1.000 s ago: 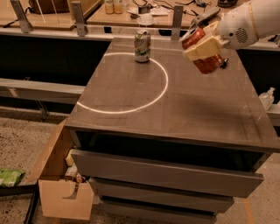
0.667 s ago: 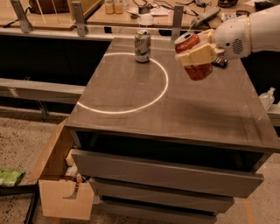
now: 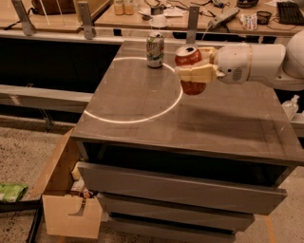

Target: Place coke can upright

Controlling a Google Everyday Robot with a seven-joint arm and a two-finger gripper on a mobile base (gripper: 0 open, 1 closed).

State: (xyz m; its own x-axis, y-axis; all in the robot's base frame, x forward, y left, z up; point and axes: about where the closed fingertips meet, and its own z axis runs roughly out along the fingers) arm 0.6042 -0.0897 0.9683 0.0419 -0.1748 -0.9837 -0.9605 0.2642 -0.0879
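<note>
The red coke can [image 3: 189, 87] is held nearly upright in the air above the grey cabinet top [image 3: 223, 123], its silver top end facing up. My gripper [image 3: 194, 72] reaches in from the right on a white arm and is shut on the can, its cream fingers [image 3: 195, 74] wrapped around the can's middle. The can hangs over the right side of the bright ring of light [image 3: 134, 90] on the top.
A green-and-white soda can [image 3: 155, 50] stands upright at the back of the cabinet top, left of my gripper. Drawers [image 3: 180, 187] are below the top. A cardboard box [image 3: 66, 209] sits on the floor at left. A cluttered desk [image 3: 190, 12] runs behind.
My gripper has carried the coke can leftward and lower toward the ring, turning it from tilted to nearly upright. The green-and-white can has not moved.
</note>
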